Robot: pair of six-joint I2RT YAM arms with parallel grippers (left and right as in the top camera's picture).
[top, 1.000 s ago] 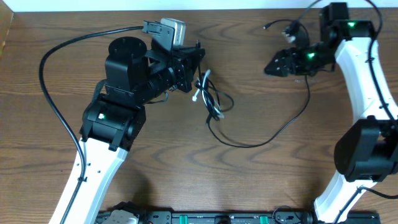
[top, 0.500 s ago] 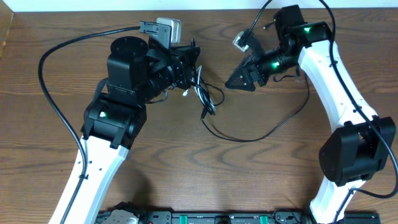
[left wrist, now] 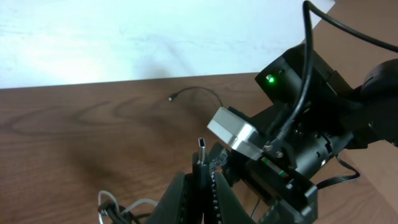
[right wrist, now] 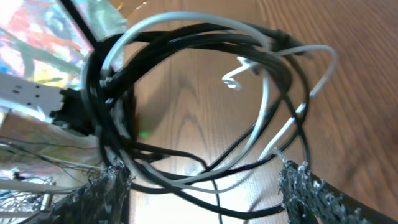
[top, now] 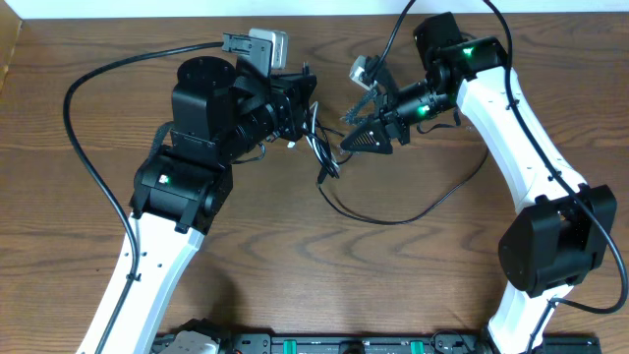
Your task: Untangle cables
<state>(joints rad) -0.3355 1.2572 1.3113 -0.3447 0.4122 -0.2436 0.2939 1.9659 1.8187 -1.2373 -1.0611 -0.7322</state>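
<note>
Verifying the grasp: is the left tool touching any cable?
Touching. The left wrist view shows the left tool shut on a black cable plug.

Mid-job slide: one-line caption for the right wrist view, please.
Right gripper, jaws open, facing the tangled black and white cables over the wooden table.

The cables (right wrist: 106, 112) blur at close range, and the bottom edge crops the right gripper (right wrist: 208, 190)

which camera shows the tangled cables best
Right wrist view: the cables fill the frame, black and white loops crossing inside the open right gripper. Overhead shows only a small clump beside the left gripper, one black strand trailing away. Left wrist shows just a plug end clamped in that gripper and part of the tangle.
</note>
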